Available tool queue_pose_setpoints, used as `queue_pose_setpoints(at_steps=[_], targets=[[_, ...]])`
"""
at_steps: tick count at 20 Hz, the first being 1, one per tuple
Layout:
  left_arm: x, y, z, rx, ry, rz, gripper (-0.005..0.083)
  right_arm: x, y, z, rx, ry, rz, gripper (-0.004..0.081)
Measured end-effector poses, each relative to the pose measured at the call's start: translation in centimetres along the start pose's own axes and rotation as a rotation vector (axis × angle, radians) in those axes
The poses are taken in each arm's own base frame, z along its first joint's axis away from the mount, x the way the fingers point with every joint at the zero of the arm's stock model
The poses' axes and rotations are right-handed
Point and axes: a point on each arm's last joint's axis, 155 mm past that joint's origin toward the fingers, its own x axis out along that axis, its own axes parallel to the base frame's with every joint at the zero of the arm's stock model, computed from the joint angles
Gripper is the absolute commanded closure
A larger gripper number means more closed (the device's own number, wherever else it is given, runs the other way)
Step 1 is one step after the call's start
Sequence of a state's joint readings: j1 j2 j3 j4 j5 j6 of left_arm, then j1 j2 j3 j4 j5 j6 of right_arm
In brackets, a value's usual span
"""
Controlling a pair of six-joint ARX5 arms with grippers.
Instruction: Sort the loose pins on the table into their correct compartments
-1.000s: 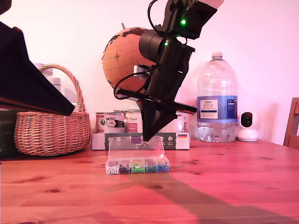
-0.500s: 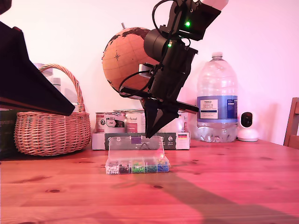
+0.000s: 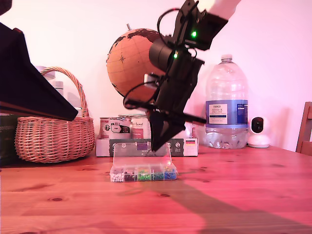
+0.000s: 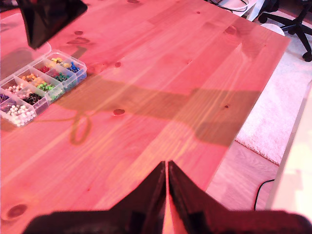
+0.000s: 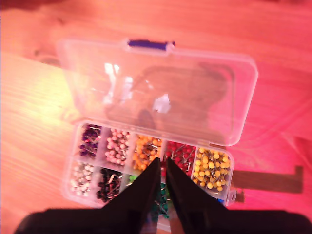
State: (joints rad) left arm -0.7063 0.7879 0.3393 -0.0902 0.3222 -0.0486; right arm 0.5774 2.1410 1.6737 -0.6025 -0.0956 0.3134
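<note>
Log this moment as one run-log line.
second gripper: shut, above open pin box | first gripper: shut, over bare table | loose pin: not visible

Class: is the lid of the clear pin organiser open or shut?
Open. The clear lid is folded back from the organiser box, leaving the coloured pins in its compartments uncovered.

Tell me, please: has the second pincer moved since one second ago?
Yes. In the exterior view my second pincer has gone down: its tip now overlaps the top edge of the organiser box's upright lid, where earlier it hung above that edge.
</note>
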Motion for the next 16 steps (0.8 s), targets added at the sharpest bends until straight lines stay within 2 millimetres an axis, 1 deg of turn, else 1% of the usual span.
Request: queue_pose_setpoints(at_steps=[8, 12, 13, 16], targets=[[0.0, 0.0, 0.0, 0.0, 0.0, 0.0, 0.0795, 1.2, -0.3, -0.8, 0.003, 0.03, -0.006, 0.0782], [0.0, 0.0, 0.0, 0.0, 0.0, 0.0, 0.0795, 1.2, -0.3, -0.9, 0.003, 0.032, -0.005, 0.0782], [0.0, 0.0, 0.0, 0.0, 0.0, 0.0, 0.0795, 1.2, -0.3, -0.9, 0.003, 0.032, -0.004, 0.0775], [0.0, 0.0, 0.0, 0.0, 0.0, 0.0, 0.0795, 1.2, -0.3, -0.9, 0.003, 0.031, -0.004, 0.0702]])
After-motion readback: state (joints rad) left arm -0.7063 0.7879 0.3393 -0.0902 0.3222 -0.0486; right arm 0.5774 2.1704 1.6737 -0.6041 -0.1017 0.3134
